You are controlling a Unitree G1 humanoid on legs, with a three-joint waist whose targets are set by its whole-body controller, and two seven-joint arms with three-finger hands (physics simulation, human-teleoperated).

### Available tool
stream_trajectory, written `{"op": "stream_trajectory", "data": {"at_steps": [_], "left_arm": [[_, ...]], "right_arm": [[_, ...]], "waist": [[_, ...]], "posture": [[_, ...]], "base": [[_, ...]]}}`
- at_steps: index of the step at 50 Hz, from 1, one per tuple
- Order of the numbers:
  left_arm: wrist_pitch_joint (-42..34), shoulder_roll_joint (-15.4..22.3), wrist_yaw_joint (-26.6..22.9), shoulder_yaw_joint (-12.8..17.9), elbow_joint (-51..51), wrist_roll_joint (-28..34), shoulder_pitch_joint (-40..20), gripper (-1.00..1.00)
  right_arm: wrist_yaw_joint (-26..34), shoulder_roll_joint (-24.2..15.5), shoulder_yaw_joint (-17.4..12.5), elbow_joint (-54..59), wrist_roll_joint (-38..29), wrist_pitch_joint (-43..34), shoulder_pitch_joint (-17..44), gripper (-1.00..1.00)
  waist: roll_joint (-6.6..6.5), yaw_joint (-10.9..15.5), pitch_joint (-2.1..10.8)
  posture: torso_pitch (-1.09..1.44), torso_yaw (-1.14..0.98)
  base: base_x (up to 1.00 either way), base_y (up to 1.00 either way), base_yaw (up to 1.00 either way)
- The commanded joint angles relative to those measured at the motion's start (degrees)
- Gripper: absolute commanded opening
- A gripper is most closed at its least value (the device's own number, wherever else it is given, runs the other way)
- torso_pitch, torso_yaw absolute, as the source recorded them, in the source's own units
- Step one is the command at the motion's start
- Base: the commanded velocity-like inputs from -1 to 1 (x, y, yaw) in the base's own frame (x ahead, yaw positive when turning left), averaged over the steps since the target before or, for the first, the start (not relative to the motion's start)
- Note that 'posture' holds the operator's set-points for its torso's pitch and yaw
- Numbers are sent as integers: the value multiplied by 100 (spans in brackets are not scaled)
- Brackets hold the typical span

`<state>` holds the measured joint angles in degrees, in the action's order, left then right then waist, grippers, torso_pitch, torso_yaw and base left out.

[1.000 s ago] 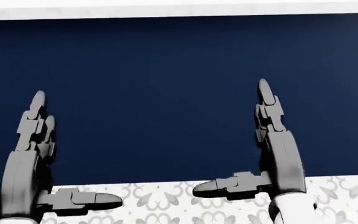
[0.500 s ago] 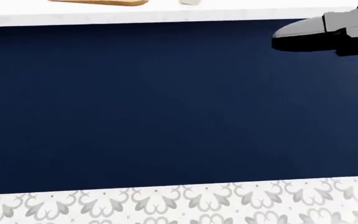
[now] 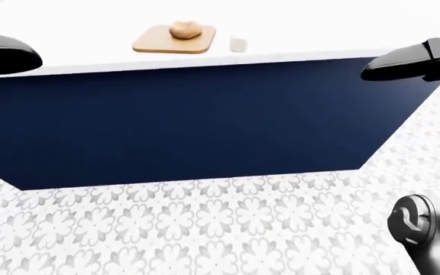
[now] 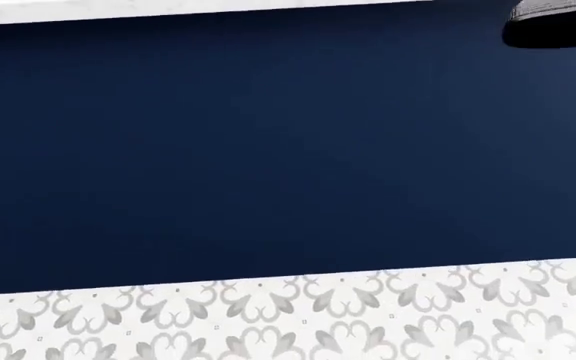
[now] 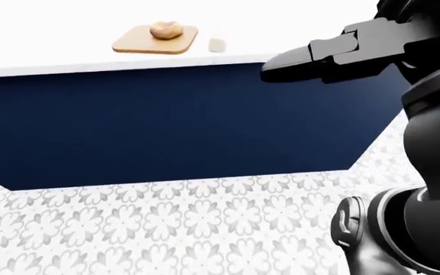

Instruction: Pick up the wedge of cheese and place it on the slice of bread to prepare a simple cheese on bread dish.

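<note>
Navy counter front [image 4: 268,150] fills head view, patterned floor tile [image 3: 205,229] below, white countertop [image 3: 90,34] above. Right hand [image 5: 342,54] raised at right of right-eye view, only one dark finger pointing left visible, open or closed cannot tell. Left hand [image 3: 2,52] just a dark rounded shape at left edge of left-eye view, state cannot tell. On the countertop: wooden cutting board [image 3: 155,44] with bread [image 3: 186,29] on it; pale cheese wedge [image 3: 237,44] just beside the board's right edge, apart from both hands.

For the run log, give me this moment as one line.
stage: approach | bread on board | cheese beside board, untouched | right hand raised, empty | left hand barely seen
</note>
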<state>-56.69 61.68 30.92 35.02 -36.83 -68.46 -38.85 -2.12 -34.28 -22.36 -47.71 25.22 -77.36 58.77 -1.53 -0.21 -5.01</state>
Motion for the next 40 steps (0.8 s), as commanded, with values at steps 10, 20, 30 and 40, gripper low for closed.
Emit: {"op": "stream_trajectory", "data": {"at_steps": [10,20,30,40], "left_arm": [[1087,614,324,82,153,-238,588,100],[1148,673,342,14,103,-206,603,100],[1156,681,340,-37,95,-218,547,100],[1166,673,356,-39,73,-209,548,100]], "right_arm": [[-435,-237,61,86,637,397,8,100],[-734,-396,90,135,1037,518,-15,100],[-848,-485,156,173,1224,672,-128,100],[-1027,-555,233,170,1498,657,-26,100]], "waist": [[-46,-6,171],[-165,-34,198],[253,110,251],[69,-66,-27]], "posture": [[0,0],[0,0],[0,0],[0,0]], "base": [[10,0,0],[14,0,0],[14,0,0],[11,0,0]]}}
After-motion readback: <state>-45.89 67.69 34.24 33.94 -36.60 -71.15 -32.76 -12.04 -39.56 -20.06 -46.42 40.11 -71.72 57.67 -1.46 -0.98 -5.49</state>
